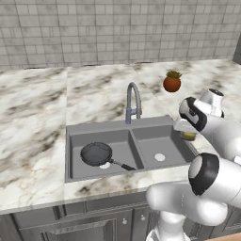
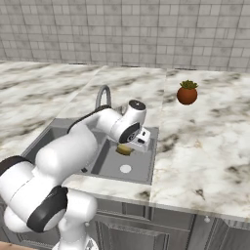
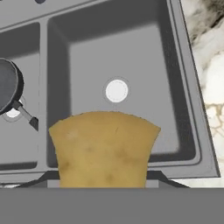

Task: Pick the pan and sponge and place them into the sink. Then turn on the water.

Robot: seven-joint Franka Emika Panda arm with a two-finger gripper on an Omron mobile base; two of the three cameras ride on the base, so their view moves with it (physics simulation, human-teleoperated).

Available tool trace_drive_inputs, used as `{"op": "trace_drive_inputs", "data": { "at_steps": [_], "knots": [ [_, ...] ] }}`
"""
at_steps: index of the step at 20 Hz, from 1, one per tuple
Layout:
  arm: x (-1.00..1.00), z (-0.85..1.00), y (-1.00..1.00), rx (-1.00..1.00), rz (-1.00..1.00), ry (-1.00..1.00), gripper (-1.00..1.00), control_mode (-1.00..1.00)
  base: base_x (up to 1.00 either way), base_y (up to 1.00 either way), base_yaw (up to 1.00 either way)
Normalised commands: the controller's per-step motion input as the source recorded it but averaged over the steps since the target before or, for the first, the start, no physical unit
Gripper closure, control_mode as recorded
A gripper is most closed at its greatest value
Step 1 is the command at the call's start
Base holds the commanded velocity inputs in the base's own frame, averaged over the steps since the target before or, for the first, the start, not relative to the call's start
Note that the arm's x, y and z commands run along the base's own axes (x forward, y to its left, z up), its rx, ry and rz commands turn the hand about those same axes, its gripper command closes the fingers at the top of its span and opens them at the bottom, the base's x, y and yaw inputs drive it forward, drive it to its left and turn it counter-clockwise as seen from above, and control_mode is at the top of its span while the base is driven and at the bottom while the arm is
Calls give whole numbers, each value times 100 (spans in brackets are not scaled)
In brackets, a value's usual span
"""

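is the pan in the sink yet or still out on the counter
In. The pan lies in the sink's left basin, handle toward the divider, while the gripper holds the sponge.

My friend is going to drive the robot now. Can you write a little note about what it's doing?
Gripper: shut on the yellow block sponge, held above the right basin of the dark grey double-basin sink.
Small round black frying pan: already in the left basin, over its drain.
Done: pan placed, sponge picked up.
Left: drop the sponge into the sink, then turn on the water at the tall arched grey faucet.
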Motion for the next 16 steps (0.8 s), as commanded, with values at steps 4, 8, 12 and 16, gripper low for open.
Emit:
{"op": "trace_drive_inputs", "data": {
  "at_steps": [4,8,12,16],
  "knots": [
    [0,13,63,0,0,0,100,-100,0,0,0],
    [0,6,55,0,0,0,100,-100,0,0,0],
    [0,1,50,0,0,0,100,-100,0,0,0],
    [2,0,38,0,0,0,100,-100,0,0,0]
  ]
}}
